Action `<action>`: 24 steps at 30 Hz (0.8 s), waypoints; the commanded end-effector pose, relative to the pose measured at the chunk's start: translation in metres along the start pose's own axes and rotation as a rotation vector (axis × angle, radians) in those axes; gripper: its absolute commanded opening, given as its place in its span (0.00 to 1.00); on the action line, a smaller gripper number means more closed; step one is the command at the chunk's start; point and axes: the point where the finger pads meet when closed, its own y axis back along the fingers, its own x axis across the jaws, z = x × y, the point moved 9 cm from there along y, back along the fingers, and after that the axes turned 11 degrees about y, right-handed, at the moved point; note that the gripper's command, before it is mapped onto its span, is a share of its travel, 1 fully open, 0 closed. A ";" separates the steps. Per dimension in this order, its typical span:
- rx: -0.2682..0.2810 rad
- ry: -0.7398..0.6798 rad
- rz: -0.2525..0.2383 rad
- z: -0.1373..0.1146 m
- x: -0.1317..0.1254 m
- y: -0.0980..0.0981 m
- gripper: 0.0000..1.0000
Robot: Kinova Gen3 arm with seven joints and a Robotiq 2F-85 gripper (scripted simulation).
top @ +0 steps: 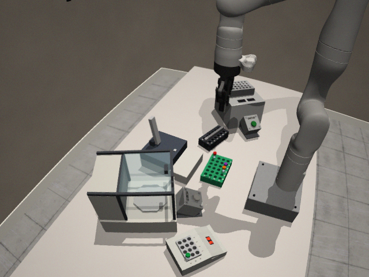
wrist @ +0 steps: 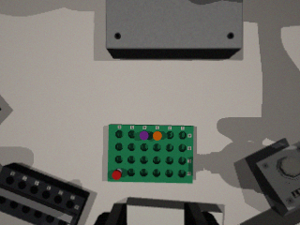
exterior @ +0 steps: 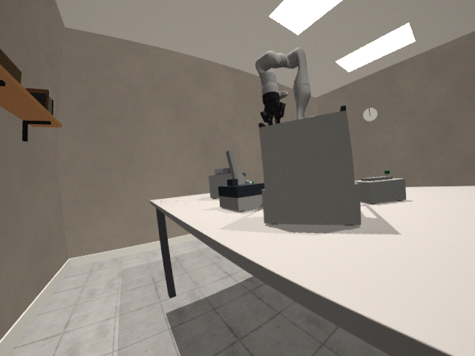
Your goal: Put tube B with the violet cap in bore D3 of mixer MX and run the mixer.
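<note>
Bench: a white table top (top: pixel 89 247) on dark legs, with grey shadows of the arm and the stations on it.
Floor: grey tiles (exterior: pixel 96 306) around the bench.
Room: plain brown-grey walls, two bright ceiling panels (exterior: pixel 374 47), a round wall clock (exterior: pixel 369 113) and an orange wall shelf (exterior: pixel 27 103) on the left side of the exterior view.
Arm base: a grey block (top: pixel 256 202) standing on the bench, near the green rack.
Gripper: the gripper (top: pixel 220 104) hangs high above the bench and points down, in the top view in front of the mixer's left side; its fingers stand partly apart and nothing is between them.
Tube B: the violet cap (wrist: pixel 143 135) sits in the green rack RK (wrist: pixel 189 155), in the row closest to the arm base, just beside an orange cap (wrist: pixel 157 135).
Other tubes: a red cap (wrist: pixel 116 174) in the rack's opposite corner.
Mixer MX: a grey box (top: pixel 253 107) with a green key (top: pixel 253 123) on its sloping front; its block of bores (top: pixel 243 88) holds no tube that I can see.
Magnet block: a black block (top: pixel 213 137) between the mixer and the rack.
</note>
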 end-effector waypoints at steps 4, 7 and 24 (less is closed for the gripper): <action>-0.005 -0.015 0.004 0.000 -0.001 0.000 0.42; -0.005 -0.015 0.004 0.000 -0.001 0.000 0.42; 0.053 0.459 -0.036 0.004 0.003 -0.040 0.42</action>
